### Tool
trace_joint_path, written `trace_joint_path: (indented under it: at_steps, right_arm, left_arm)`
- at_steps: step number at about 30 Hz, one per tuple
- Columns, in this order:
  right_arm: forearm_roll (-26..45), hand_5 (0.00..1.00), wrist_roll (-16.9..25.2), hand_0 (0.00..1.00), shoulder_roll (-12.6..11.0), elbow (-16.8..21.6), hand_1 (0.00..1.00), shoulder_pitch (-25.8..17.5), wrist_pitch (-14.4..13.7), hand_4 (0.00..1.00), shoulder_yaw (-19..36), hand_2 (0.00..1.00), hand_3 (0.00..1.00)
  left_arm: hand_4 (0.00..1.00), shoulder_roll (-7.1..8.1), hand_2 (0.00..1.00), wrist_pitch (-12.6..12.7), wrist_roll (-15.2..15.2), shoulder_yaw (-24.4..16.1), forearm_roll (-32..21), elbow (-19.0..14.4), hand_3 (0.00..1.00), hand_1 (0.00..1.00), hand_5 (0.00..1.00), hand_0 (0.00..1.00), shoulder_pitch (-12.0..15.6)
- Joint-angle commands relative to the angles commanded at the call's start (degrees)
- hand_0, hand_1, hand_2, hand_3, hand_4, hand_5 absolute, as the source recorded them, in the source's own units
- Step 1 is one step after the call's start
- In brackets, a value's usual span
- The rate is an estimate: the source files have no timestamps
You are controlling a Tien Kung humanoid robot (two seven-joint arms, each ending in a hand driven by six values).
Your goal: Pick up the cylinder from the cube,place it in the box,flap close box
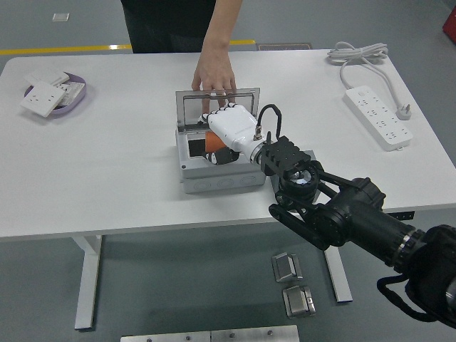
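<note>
A grey box (214, 174) stands mid-table with its clear lid (217, 100) tilted up at the back. A person's hand (214, 73) rests on the lid's top edge from the far side. My right hand (219, 146), white-backed with dark fingers, reaches into the open box from the right. Its fingers are open around an orange cylinder (210, 145), low inside the box. Most of the box's inside is hidden by the hand. The grey cube shows partly behind my right arm. My left arm is out of view.
A purple dish (80, 91) with white switch plates lies at the far left. A white power strip (377, 117) and its coiled cable lie at the right. Two metal parts (292, 281) lie on the floor below the table.
</note>
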Motion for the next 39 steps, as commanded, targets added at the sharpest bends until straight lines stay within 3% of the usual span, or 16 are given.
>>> trace_joint_path:
  at_steps: [4, 12, 16, 21, 28, 33, 39]
  right_arm:
    - [5.7, 0.288, 1.3, 0.881, -0.4, 2.3, 0.745, -0.4, -1.3, 0.854, -1.2, 0.735, 0.803]
    - [24.1, 0.279, 5.4, 0.876, -7.1, 12.0, 0.744, -0.1, -1.1, 0.856, 1.8, 0.735, 0.809]
    - [31.5, 0.310, 5.3, 0.837, -9.1, 12.7, 0.724, 2.1, -0.7, 0.866, 4.3, 0.722, 0.796]
    - [38.9, 0.311, 5.9, 0.826, -9.5, 7.8, 0.714, 5.6, -0.6, 0.855, 4.3, 0.712, 0.787]
    - [46.9, 0.301, 8.7, 0.827, -6.6, -2.4, 0.711, 9.2, -1.2, 0.846, 0.7, 0.710, 0.788]
    - [48.9, 0.304, 9.9, 0.816, -6.0, -8.6, 0.705, 9.6, -1.7, 0.843, -0.8, 0.702, 0.781]
    - [49.5, 0.308, 10.3, 0.819, -6.6, -9.8, 0.704, 9.1, -2.2, 0.841, -2.3, 0.701, 0.781]
  left_arm:
    - [0.647, -0.12, 0.565, 0.0, 0.0, 0.0, -0.1, 0.0, 0.606, 0.615, 0.264, 0.583, 0.1]
    - [0.647, -0.29, 0.566, 0.2, 0.1, -0.2, -0.1, 0.0, 0.606, 0.615, 0.264, 0.583, 0.3]
    - [0.647, -0.17, 0.566, 0.2, 0.1, -0.2, 0.0, 0.0, 0.606, 0.615, 0.264, 0.583, 0.3]
    - [0.647, 0.00, 0.567, 0.2, 0.1, -0.1, 0.1, 0.0, 0.606, 0.615, 0.264, 0.583, 0.1]
    - [0.646, 0.27, 0.567, 0.0, -0.1, 0.4, 0.2, 0.0, 0.606, 0.615, 0.265, 0.583, -0.3]
    - [0.647, 0.31, 0.566, -0.1, -0.2, 0.6, 0.1, 0.0, 0.605, 0.615, 0.268, 0.583, -0.4]
    - [0.646, 0.22, 0.567, -0.1, -0.1, 0.7, 0.0, 0.0, 0.607, 0.615, 0.268, 0.583, -0.4]
